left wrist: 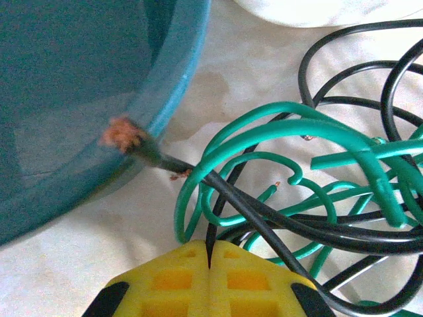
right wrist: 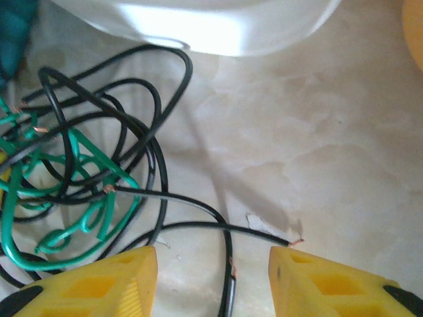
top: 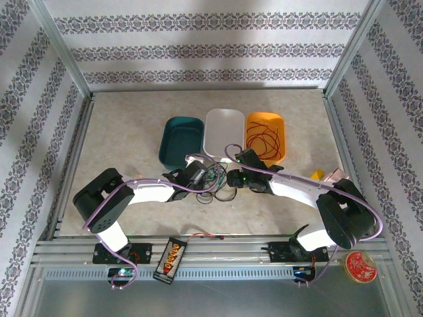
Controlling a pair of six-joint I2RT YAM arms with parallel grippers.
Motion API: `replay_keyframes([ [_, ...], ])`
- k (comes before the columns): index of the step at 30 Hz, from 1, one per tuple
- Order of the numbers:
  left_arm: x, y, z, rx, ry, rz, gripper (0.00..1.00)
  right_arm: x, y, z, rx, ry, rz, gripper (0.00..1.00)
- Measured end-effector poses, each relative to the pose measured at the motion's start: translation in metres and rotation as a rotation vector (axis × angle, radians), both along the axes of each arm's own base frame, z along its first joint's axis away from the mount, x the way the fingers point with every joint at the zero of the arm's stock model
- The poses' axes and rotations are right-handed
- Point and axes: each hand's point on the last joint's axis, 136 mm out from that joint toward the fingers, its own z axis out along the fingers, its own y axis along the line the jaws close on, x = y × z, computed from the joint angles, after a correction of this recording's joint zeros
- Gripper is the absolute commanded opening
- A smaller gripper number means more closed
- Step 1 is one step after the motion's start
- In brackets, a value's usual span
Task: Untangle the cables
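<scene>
The left hand (left wrist: 209,254) is closed, and its two yellow fingers (left wrist: 172,281) pinch a black cable (left wrist: 258,214) in the seam between them. From there this cable runs up and to the right, under the green loops. Another black cable's bare copper end (left wrist: 119,134) is blurred, and I cannot tell if it touches the outer wall of the teal tray. Just beside the fingers, the green cables (left wrist: 317,132) make loops that cross over and under other black ones.

The right hand (right wrist: 211,284) stands with its fingers (right wrist: 86,284) well apart and holds nothing. One thin black cable end (right wrist: 231,290) lies on the bench (right wrist: 317,132) in the gap between them. Another one (right wrist: 264,234) ends near the right finger. To the left lies the knot of green (right wrist: 66,172) and black loops.

In the top view, the cables (top: 215,181) lie on the bench between the two hands, just before the white tray (top: 225,132). The orange tray (top: 266,115) carries red cables (top: 263,140). At the near edge are a battery pack (top: 170,259) with its lead (top: 198,236), and a round red disc (top: 360,265).
</scene>
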Motion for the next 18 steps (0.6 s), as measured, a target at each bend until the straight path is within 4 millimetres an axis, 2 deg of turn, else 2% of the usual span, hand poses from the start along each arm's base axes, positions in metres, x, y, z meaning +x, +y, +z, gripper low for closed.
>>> replay_keyframes([
  [4, 0.000, 0.000, 0.000, 0.002, -0.001, 0.001, 0.00, -0.014, -0.004, -0.012, -0.026, 0.037, 0.032, 0.48],
  [9, 0.000, 0.000, 0.000, 0.003, -0.001, 0.002, 0.00, -0.036, 0.012, -0.018, -0.036, 0.058, 0.140, 0.48],
  [13, 0.001, 0.000, 0.000, 0.004, -0.003, 0.003, 0.00, -0.042, 0.018, -0.018, -0.038, 0.058, 0.179, 0.49],
  [18, 0.001, 0.000, 0.000, 0.004, -0.003, 0.002, 0.00, -0.048, 0.014, -0.021, -0.084, 0.059, 0.197, 0.49],
])
